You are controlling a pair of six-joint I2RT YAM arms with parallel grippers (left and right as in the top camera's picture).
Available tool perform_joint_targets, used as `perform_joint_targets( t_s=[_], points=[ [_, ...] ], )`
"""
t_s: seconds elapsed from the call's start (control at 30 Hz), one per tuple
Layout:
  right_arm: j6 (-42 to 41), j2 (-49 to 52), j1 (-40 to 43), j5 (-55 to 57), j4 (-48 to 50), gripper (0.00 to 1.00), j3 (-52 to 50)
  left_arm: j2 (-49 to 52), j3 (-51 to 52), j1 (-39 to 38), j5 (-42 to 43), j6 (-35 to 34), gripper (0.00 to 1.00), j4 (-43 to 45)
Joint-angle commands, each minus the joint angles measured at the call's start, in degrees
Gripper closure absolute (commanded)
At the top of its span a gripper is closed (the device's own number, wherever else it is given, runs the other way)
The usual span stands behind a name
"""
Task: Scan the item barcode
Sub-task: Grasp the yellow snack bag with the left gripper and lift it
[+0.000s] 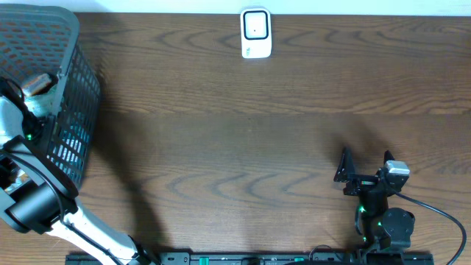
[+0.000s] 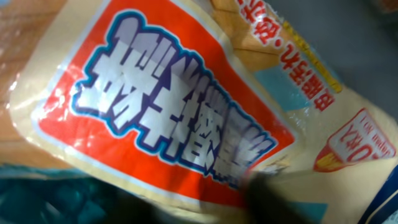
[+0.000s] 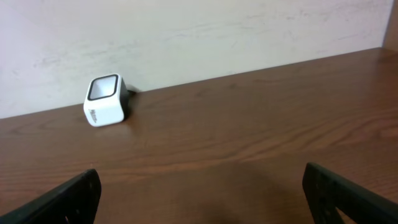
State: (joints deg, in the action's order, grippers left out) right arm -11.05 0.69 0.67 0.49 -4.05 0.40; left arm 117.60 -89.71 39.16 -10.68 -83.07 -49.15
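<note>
From overhead, my left gripper [image 1: 37, 103] reaches into the dark mesh basket [image 1: 73, 44], far left of the white barcode scanner [image 1: 256, 33]. The floor-wipe packet [image 1: 38, 83] is only a pale scrap beside it. My right gripper [image 1: 366, 165] rests well below-right of the scanner, jaws wide apart.

My left wrist alone shows the packet up close: glossy crinkled plastic, red label, bold white characters. I cannot tell whether I have it clamped.

My right wrist shows the scanner as a rounded cube on the wood-grain table [image 3: 249, 124].
</note>
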Motion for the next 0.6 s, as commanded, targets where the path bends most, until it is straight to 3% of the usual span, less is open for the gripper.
perform_joint_targets(
  t_s=[0.0, 0.27, 0.57],
  points=[
    [0.4, -0.3, -0.7, 0.5, -0.2, 0.01, -0.1, 1.2, -0.5, 0.5, -5.9, 9.4, 0.93, 0.5],
    [0.4, -0.3, -0.7, 0.5, -0.2, 0.01, -0.1, -6.3, -2.2, 0.5, -5.0, 19.9, 0.93, 0.9],
    [0.4, -0.3, -0.7, 0.5, -0.2, 0.01, -0.1, -30.7, -3.5, 0.5, -1.4, 21.8, 0.93, 1.7]
  ],
)
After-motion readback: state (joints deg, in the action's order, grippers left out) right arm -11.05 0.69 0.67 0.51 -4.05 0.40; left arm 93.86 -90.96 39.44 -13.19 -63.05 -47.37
